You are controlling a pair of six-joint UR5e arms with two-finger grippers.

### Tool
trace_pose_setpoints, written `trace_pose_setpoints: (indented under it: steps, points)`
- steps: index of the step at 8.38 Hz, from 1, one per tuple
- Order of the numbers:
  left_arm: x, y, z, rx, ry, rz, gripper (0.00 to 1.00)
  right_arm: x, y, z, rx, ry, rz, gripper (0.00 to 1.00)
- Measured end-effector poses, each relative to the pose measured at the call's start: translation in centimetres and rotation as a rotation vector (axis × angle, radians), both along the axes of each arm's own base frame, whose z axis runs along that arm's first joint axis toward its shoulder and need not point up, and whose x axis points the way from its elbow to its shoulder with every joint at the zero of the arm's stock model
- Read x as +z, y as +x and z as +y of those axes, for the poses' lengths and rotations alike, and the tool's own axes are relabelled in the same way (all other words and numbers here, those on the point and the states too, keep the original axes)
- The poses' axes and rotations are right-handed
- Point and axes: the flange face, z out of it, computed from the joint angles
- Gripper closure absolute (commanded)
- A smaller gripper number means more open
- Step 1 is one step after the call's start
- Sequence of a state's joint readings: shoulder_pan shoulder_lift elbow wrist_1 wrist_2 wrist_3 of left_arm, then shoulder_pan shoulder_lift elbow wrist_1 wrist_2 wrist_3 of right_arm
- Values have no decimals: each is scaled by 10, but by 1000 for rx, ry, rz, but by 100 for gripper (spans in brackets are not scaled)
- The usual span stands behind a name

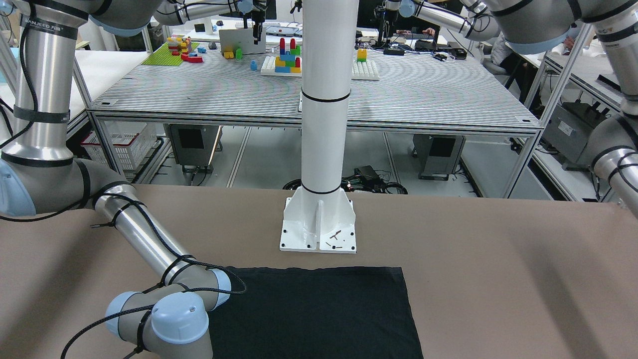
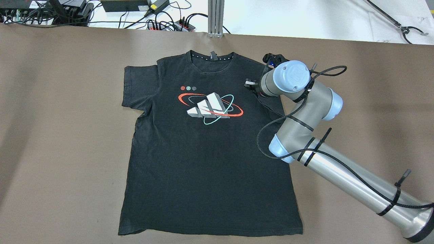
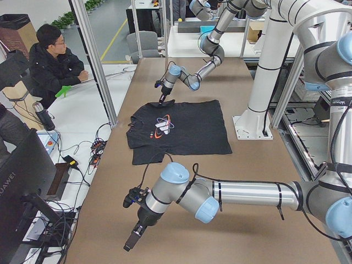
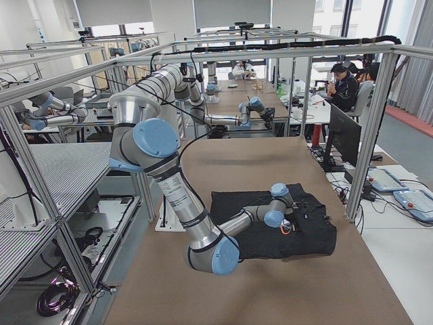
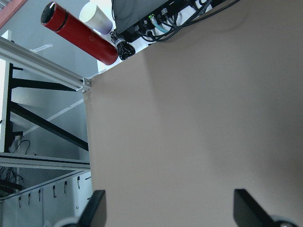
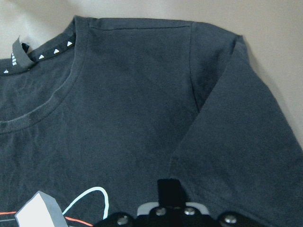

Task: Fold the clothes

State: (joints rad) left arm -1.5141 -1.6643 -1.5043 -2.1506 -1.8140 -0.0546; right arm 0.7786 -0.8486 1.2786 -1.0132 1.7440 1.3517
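The clothes are one black T-shirt (image 2: pixel 206 162) with a red, white and teal chest logo, spread flat and face up on the brown table (image 2: pixel 61 135). Its hem shows in the front-facing view (image 1: pixel 319 314). My right gripper (image 6: pixel 169 188) is over the shirt's sleeve and armpit seam, its fingers together. I cannot tell whether fabric is pinched. In the overhead view the right arm's wrist (image 2: pixel 291 76) hides that sleeve. My left gripper (image 5: pixel 170 213) is open and empty over bare table near the table's end, far from the shirt (image 3: pixel 176 129).
The white pillar's base plate (image 1: pixel 319 234) stands just behind the shirt's hem. Cables and power strips (image 2: pixel 162 20) lie past the far table edge. A red bottle (image 5: pixel 80 33) and a cup (image 5: pixel 94 16) sit beyond the table end. A seated person (image 3: pixel 52 60) is nearby.
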Motion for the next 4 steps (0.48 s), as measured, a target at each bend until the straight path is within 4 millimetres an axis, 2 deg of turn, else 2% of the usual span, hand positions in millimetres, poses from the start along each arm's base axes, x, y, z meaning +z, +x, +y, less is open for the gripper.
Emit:
trace_pose_setpoints:
  steps: [2, 4]
  points:
    - [0, 0, 0, -1, -1, 0, 5, -9, -12, -3, 8, -7, -4, 100]
    - [1, 0, 0, -1, -2, 0, 6, -10, -17, -2, 10, -8, -3, 7]
